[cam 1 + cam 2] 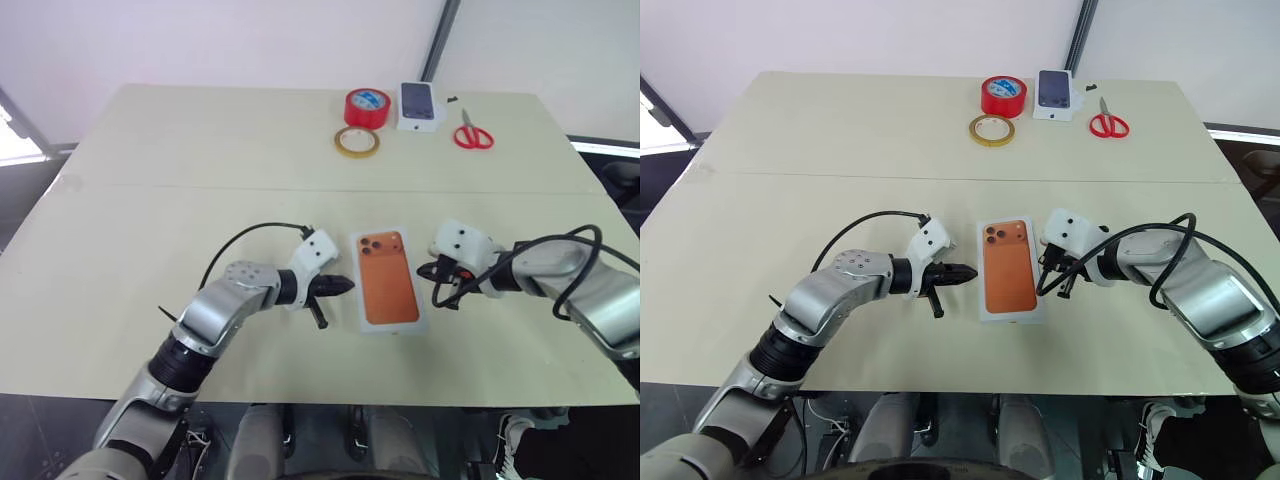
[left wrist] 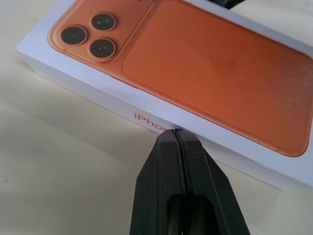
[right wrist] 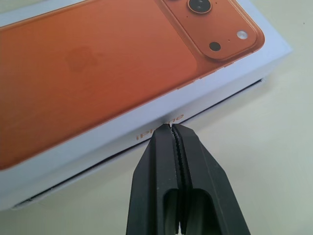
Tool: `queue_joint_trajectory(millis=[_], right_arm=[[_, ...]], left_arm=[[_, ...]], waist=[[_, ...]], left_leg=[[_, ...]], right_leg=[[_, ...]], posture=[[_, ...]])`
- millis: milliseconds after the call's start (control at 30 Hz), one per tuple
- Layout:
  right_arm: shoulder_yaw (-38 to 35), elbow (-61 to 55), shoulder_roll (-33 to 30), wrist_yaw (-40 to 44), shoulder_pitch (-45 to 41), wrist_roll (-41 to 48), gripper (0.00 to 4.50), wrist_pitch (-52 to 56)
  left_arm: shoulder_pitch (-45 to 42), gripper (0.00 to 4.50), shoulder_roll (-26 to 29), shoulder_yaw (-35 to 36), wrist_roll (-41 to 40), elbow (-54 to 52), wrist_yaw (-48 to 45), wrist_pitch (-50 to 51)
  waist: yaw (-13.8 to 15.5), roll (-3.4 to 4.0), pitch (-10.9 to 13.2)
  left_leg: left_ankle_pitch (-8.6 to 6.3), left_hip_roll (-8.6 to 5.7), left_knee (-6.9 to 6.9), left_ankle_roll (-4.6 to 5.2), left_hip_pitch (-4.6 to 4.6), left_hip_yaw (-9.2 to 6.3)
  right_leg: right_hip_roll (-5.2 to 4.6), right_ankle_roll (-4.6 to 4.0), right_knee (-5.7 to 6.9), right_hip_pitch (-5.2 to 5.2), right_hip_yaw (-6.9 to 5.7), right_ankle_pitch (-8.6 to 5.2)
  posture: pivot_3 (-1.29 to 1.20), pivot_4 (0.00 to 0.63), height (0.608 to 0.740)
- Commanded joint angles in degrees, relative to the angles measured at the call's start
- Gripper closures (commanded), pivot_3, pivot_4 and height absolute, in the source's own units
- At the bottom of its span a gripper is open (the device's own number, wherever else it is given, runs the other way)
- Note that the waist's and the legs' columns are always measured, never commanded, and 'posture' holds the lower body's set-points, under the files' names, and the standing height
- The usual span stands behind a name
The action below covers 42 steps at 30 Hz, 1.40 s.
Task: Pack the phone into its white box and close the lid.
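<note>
The white box [image 1: 391, 327] lies near the table's front edge with the lid [image 1: 388, 285] on it. The lid's top carries an orange phone picture, and lettering runs along its side wall [image 2: 146, 120]. The phone itself is hidden. My left gripper [image 1: 346, 286] is shut, and its tip [image 2: 176, 131] is against the lid's left long wall. My right gripper [image 1: 424, 269] is also shut, its tip [image 3: 171, 126] at the opposite long wall. A thin dark slit [image 3: 230, 98] runs under that wall's lower edge.
At the table's far side stand a red tape roll [image 1: 367, 107], a yellowish tape ring [image 1: 357, 141], a small white box printed with a dark phone [image 1: 420, 105] and red scissors [image 1: 472, 134]. Bare beige tabletop [image 1: 150, 200] stretches to the left.
</note>
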Motion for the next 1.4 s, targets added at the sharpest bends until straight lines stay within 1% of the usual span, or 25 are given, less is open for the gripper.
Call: queue_joint_trajectory(millis=[33, 300, 433, 633, 833, 1000, 1033, 1100, 1233, 1400], right_arm=[[-2.85, -2.9, -0.14, 0.85, 0.58, -0.57, 4.46, -0.06], [-3.86, -3.31, 0.09, 1.91, 2.59, -1.87, 4.46, 0.61], [-3.86, -2.85, 0.59, 1.99, 2.83, -2.48, 4.46, 0.65], [-4.31, -2.32, 0.79, 2.22, 3.26, -3.46, 4.46, 0.27], [-8.44, -2.21, -0.72, 4.84, 3.55, -2.13, 4.46, -1.32], [-13.03, -5.28, -1.58, 10.03, 7.12, 1.92, 4.46, -2.49], [-13.26, -6.28, -1.8, 10.73, 8.25, 2.22, 4.46, -2.7], [-12.69, -8.65, -1.93, 11.14, 10.85, 2.47, 4.46, -2.3], [-11.47, -10.19, -1.19, 9.7, 13.54, 1.66, 4.46, -0.87], [-10.23, -9.99, -0.85, 7.9, 15.29, 0.19, 4.46, -0.03]], left_arm=[[-0.47, 4.5, -1.7, 1.33, -1.57, -1.77, 0.27, 0.17], [-0.48, 4.5, -3.94, 2.38, -2.26, -2.01, 1.18, 1.25], [-0.38, 4.5, -4.13, 2.23, -2.35, -2.12, 1.05, 1.42], [0.49, 4.5, -2.93, 1.3, -1.17, -2.08, 0.99, 0.95], [0.55, 4.5, -2.86, 6.96, -3.19, -0.91, 2.31, 1.29], [-3.26, 4.5, -6.27, 9.77, -5.14, 0.78, 3.62, 1.22], [-4.01, 4.5, -6.84, 9.17, -4.81, 1.51, 3.57, 1.09], [-5.67, 4.5, -7.4, 5.29, -1.77, 4.43, 3.21, -0.61], [-7.2, 4.5, -7.3, -0.27, 2.62, 9.13, 2.85, -2.71], [-7.03, 4.5, -7.38, -3.17, 4.71, 11.14, 2.55, -2.25]], waist=[[0.05, 0.0, 0.0], [0.04, 0.0, 0.0], [0.04, 0.0, 0.0], [0.02, 0.0, 0.0], [0.01, 0.0, 0.0], [0.31, -0.01, 0.0], [0.35, -0.01, 0.0], [0.36, -0.02, -0.01], [0.01, -0.02, -0.01], [0.0, -0.02, -0.03]], left_leg=[[0.0, 0.0, 0.0, 0.0, 0.0, 0.0], [0.0, -0.01, 0.02, 0.0, 0.0, -0.03], [0.0, -0.04, 0.03, 0.0, 0.01, -0.03], [0.0, -0.04, 0.03, 0.0, 0.01, -0.03], [0.0, -0.04, 0.04, 0.0, 0.01, -0.03], [0.0, -0.04, 0.07, 0.0, 0.02, -0.08], [0.0, -0.05, 0.08, 0.0, 0.02, -0.08], [0.0, -0.07, 0.1, 0.01, 0.02, -0.08], [0.0, -0.12, 0.09, 0.01, 0.1, -0.09], [0.0, -0.07, 0.09, 0.01, 0.14, -0.1]], right_leg=[[0.0, 0.0, 0.0, 0.0, 0.0, 0.0], [0.0, 0.0, 0.0, 0.03, 0.0, 0.0], [0.0, 0.0, 0.02, 0.03, 0.0, 0.0], [0.01, 0.0, 0.03, 0.03, 0.0, 0.0], [0.01, 0.01, 0.05, 0.03, 0.0, 0.0], [0.02, 0.03, 0.06, 0.08, -0.02, -0.01], [0.01, 0.04, 0.05, 0.11, -0.01, -0.01], [0.01, 0.06, 0.04, 0.14, -0.01, -0.01], [0.02, 0.07, 0.06, 0.19, -0.01, -0.03], [0.04, 0.05, 0.1, 0.18, -0.02, -0.04]], posture=[[0.0, 0.15, 0.74], [0.0, 0.15, 0.74], [0.0, 0.15, 0.74], [0.0, 0.15, 0.74], [0.0, 0.15, 0.74], [0.0, 0.15, 0.74], [0.0, 0.15, 0.74], [0.0, 0.15, 0.74], [0.0, 0.15, 0.74], [0.0, 0.15, 0.74]])
